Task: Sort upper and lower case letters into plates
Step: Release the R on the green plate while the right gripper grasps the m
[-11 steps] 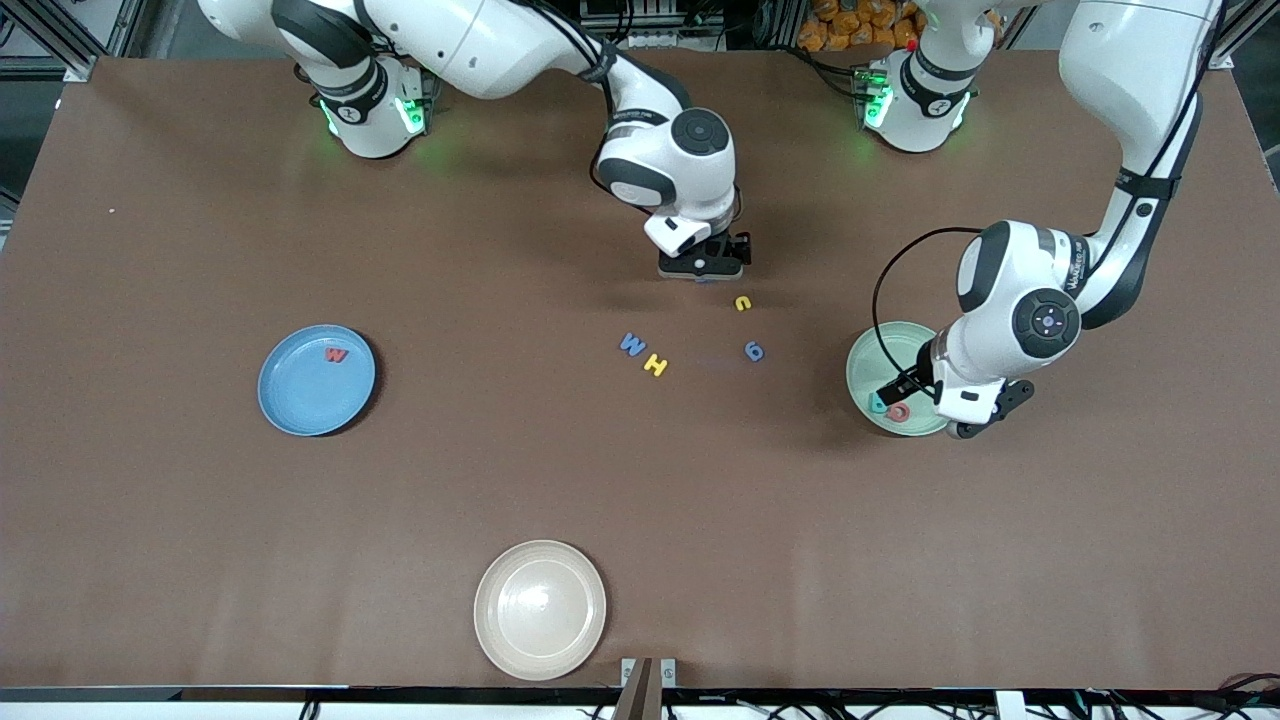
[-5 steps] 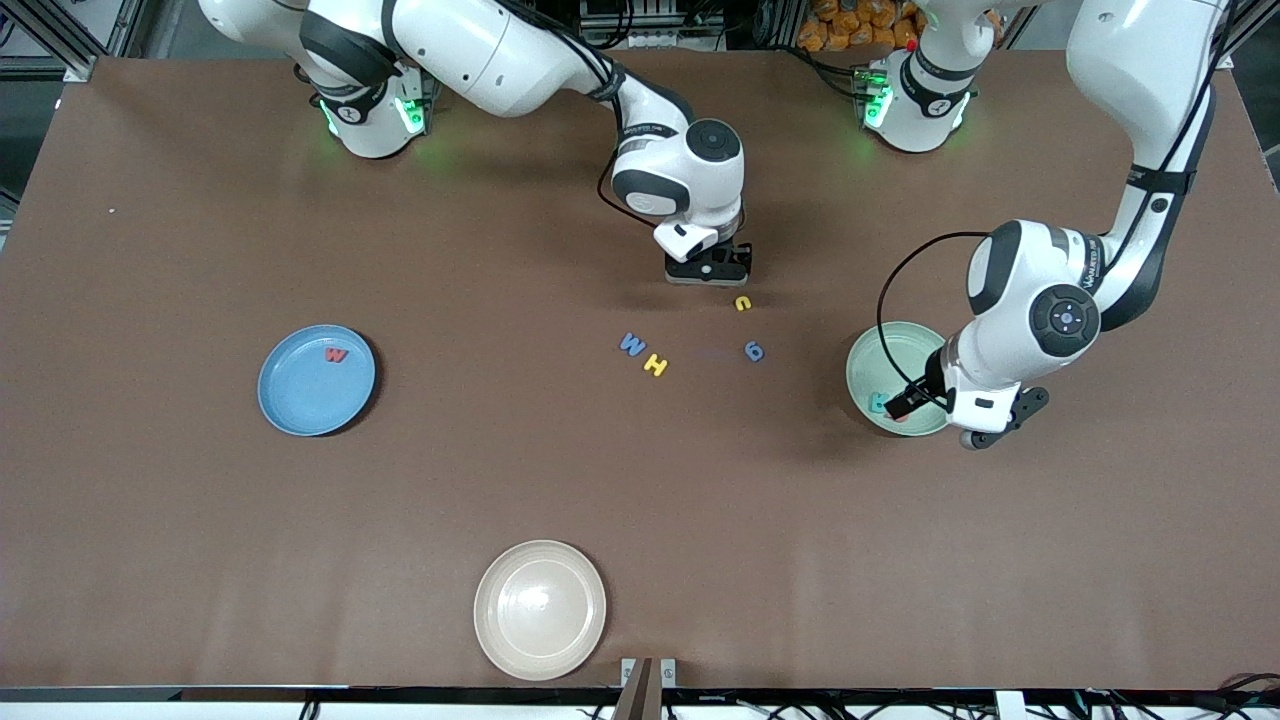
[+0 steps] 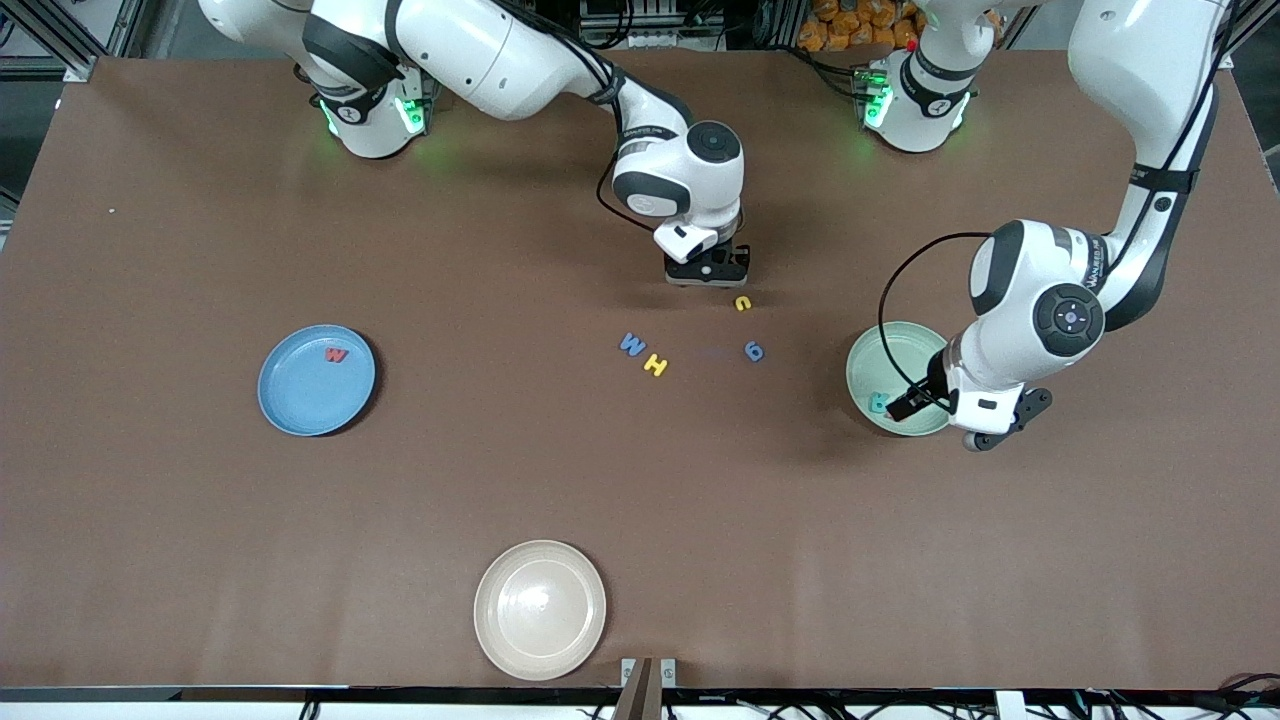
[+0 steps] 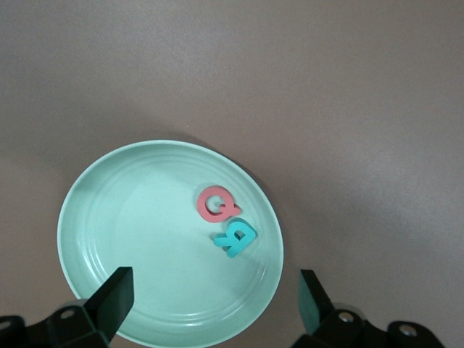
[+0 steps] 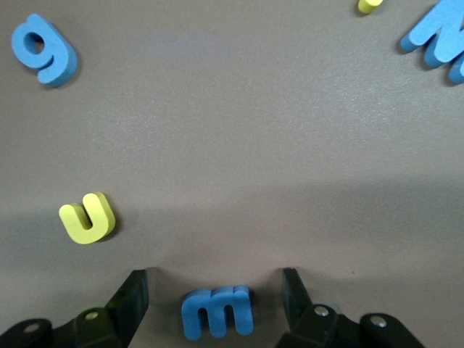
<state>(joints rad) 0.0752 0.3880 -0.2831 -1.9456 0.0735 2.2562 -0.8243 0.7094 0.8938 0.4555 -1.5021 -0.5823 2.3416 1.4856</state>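
Observation:
My right gripper is open and low over the table, its fingers on either side of the blue m, which is hidden in the front view. The yellow u, blue g, blue M and yellow H lie loose nearby. My left gripper is open and empty over the mint green plate, which holds the teal R and red Q. The sky blue plate holds the red w.
A cream-white plate sits near the table's front edge, nearer the front camera than the letters. The sky blue plate is toward the right arm's end, the mint plate toward the left arm's end.
My right gripper has moved straight down. My left hand has risen slightly and now hides the red Q in the front view.

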